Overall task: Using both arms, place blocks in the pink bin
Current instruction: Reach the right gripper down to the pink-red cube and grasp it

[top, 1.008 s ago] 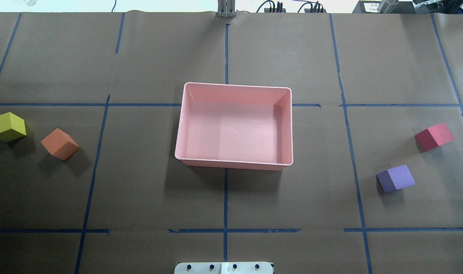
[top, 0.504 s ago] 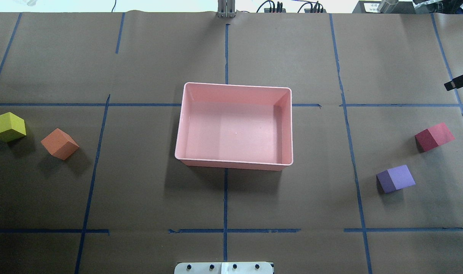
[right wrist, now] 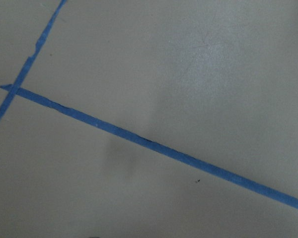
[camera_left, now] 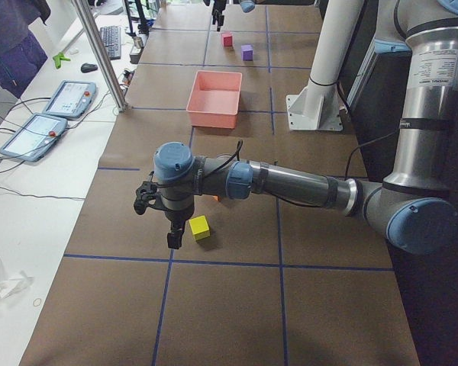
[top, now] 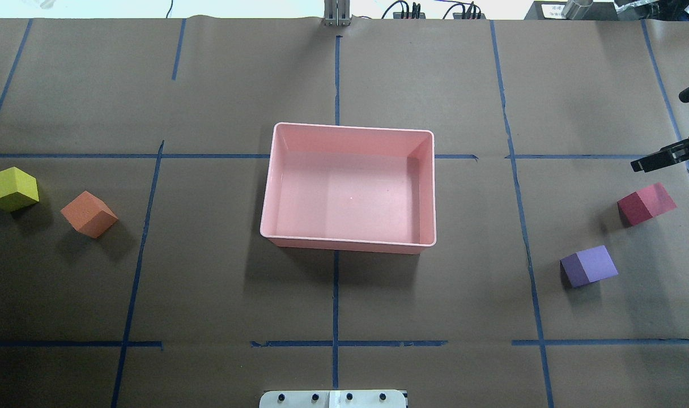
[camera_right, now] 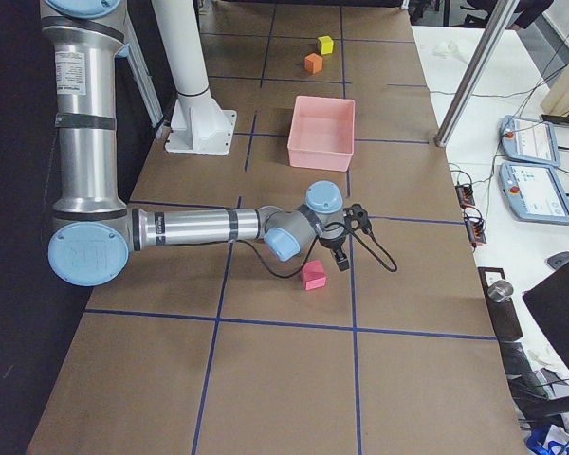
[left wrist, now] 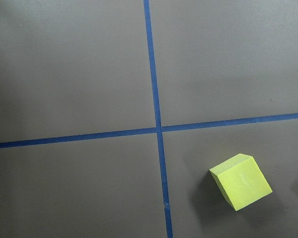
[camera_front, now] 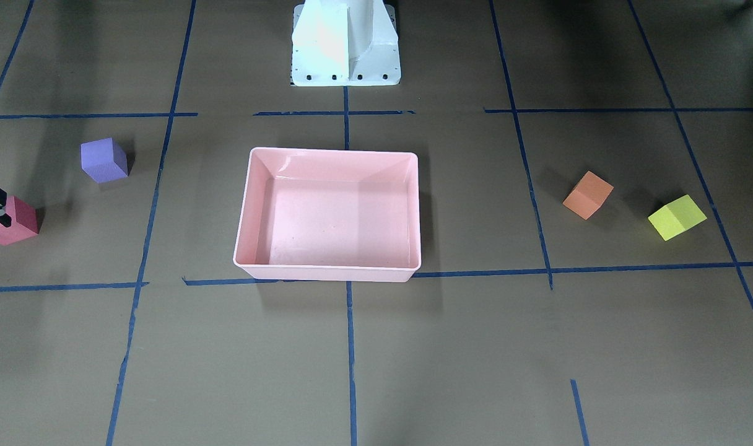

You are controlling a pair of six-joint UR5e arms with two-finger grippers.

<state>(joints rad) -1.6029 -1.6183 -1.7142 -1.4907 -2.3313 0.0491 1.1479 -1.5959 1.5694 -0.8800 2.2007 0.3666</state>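
Grey-silver arms (camera_left: pixel 290 183): left black two-finger gripper (camera_left: pixel 172 238) hovers near yellow-green foam cube (top: pixel 11 188), right gripper (camera_right: pixel 342 258) near red-pink foam cube (top: pixel 647 203); jaw states cannot be told. Shallow light-pink plastic bin (top: pixel 350 128): centre of table (top: pixel 208 283), both cubes well apart from it. Step: first approach. Next: centre over cubes, descend.

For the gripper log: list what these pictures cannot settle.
Left gripper: shows only in the exterior left view, small; how far open unclear.
Right gripper: cut off by the overhead view's right edge; how far open unclear.
Red-pink block: front-facing view, partly behind that gripper.
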